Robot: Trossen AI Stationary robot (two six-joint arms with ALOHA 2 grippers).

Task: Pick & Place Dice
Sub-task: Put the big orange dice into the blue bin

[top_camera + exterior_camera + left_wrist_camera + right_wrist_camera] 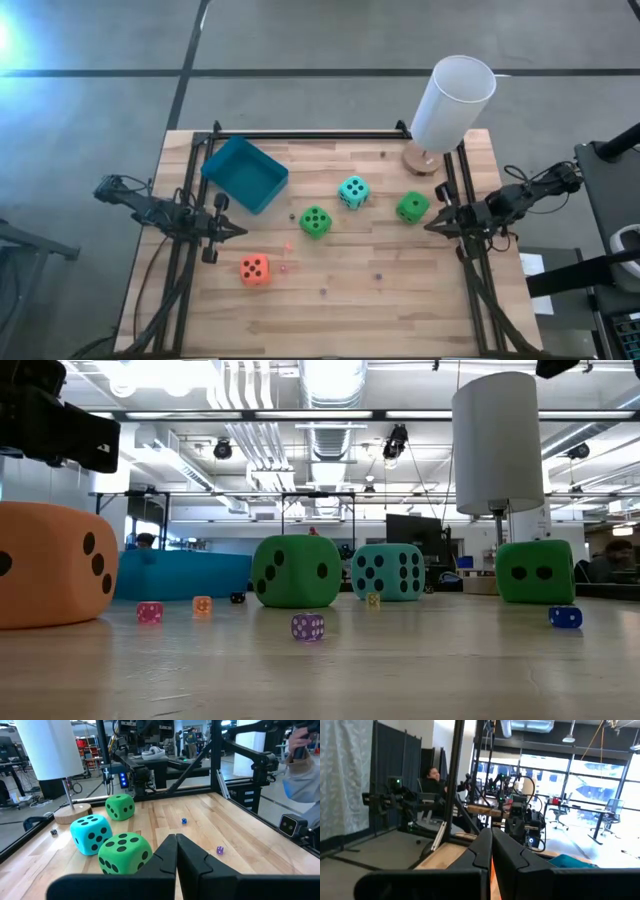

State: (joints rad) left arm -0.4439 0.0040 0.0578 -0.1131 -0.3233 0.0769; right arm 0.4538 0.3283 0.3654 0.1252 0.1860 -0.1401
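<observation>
at the left edge of the table, your left gripper sits with its jaws pressed together on nothing, well above the wood and pointing inward. at the right edge the right gripper mirrors it; the right wrist view shows its two fingers meeting with no gap, also empty. neither is touching a die.

nearest the left gripper is the orange die, just ahead and a little toward the front edge. the blue tray lies close behind that gripper, tilted on the table near the back left. out in the middle sit a green die and the teal die, near each other but apart. the second green die rests just beside the right gripper's tip, with the white lamp standing behind it on its wooden base.

here is where you can slip, as i judge it. if you go for a die with the jaws together, you shove it away instead of catching it, so spread them first. the dice look soft, so a hard squeeze may squash one and let it pop out. tiny dice are scattered over the wood; a sweep could scatter them or put one under a finger. swinging the right arm back risks knocking the lamp. the tray is light-looking and close to your left arm, so a careless lift could nudge it.
</observation>
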